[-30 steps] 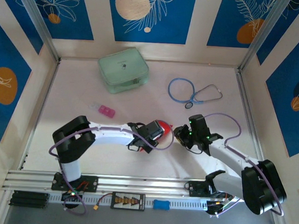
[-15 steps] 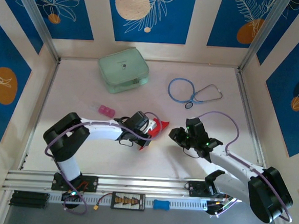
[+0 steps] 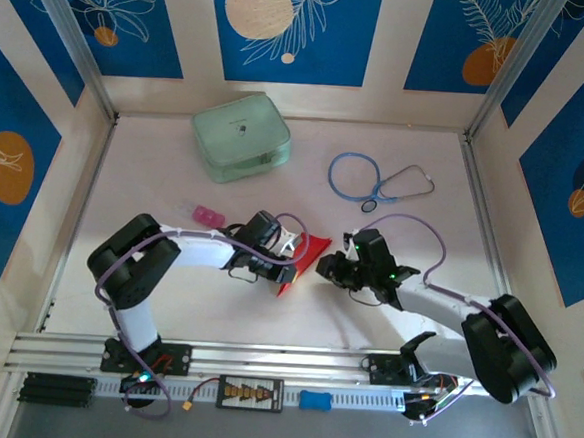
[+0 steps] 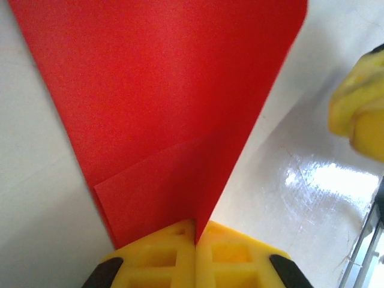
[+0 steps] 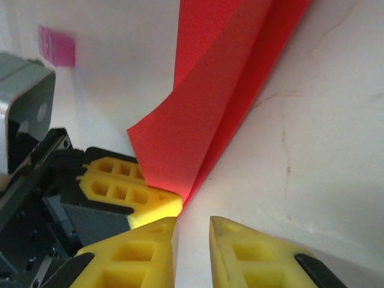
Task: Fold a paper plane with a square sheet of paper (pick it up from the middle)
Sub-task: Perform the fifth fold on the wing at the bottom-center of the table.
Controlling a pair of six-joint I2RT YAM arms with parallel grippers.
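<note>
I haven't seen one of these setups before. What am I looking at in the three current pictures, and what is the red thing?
Two white robot arms are bolted at the near edge of a table. The wide picture comes from a fixed camera overhead. Each close-up comes from a camera on one wrist, so the yellow blocks at the bottom are that arm's own fingers. The left gripper is shut on one end of the folded red paper sheet. The right gripper sits beside the paper, with a narrow gap between its fingers and nothing in it. Farther back lie a pale green case, a stethoscope and a small pink object.
</note>
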